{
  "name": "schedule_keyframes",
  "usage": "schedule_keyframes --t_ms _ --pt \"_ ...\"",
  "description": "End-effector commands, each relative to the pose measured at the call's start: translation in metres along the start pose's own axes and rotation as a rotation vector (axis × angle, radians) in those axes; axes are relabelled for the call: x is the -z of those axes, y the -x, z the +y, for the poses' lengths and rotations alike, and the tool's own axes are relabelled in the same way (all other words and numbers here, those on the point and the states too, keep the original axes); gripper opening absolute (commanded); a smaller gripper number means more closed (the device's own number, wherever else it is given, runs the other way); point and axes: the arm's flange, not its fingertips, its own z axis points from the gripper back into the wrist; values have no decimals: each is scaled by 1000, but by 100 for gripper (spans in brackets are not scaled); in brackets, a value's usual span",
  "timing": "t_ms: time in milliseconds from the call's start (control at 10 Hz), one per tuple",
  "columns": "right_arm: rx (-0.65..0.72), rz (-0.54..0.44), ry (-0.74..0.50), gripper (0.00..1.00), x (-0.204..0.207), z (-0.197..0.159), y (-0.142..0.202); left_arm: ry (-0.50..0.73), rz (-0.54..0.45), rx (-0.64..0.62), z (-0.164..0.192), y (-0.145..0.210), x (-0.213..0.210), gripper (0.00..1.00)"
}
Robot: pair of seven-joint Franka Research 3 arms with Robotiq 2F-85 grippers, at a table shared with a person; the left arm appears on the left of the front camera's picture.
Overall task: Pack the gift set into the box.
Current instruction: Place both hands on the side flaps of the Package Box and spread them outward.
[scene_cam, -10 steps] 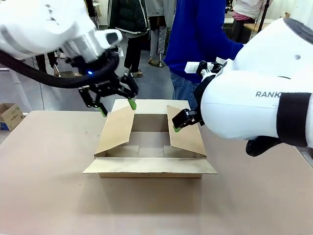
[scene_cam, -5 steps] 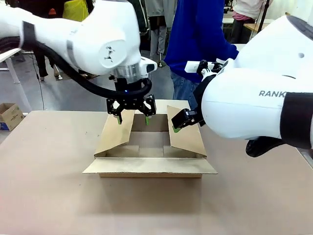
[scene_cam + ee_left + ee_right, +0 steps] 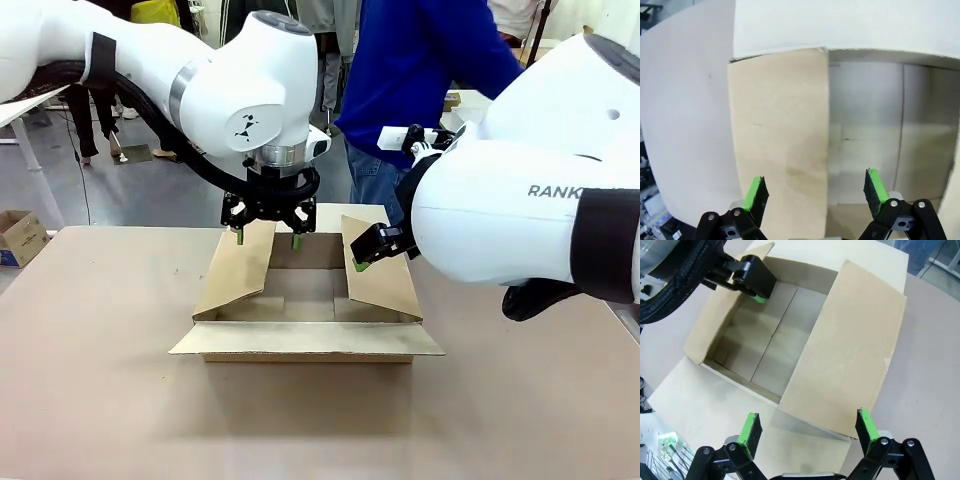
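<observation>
On the right arm, the letters "RANK" are showing in dark print across its white shell. At the middle of the counter, the box is sitting with the front and back flaps folded outward, and its bare cardboard floor is showing inside. Over its far left corner the left gripper is hovering with fingers spread apart, while the right gripper is hanging above the right flap, likewise spread wide.
</observation>
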Motion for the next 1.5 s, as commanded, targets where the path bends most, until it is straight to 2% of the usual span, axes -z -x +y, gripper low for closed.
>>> schedule_keyframes --t_ms 0,400,800,1100,1400 --pt "-12 -7 10 100 1 -1 -2 -55 -9 -54 1 -4 7 100" --pt "-12 -7 10 100 1 -1 -2 -82 25 -96 20 -4 22 100" --pt "-12 -7 10 100 1 -1 -2 -42 -19 -144 53 -8 2 100" --pt "-12 -7 10 100 1 -1 -2 -22 -21 -233 91 -21 -7 100" --pt "-12 -7 10 100 1 -1 -2 98 31 -293 143 -33 -16 100"
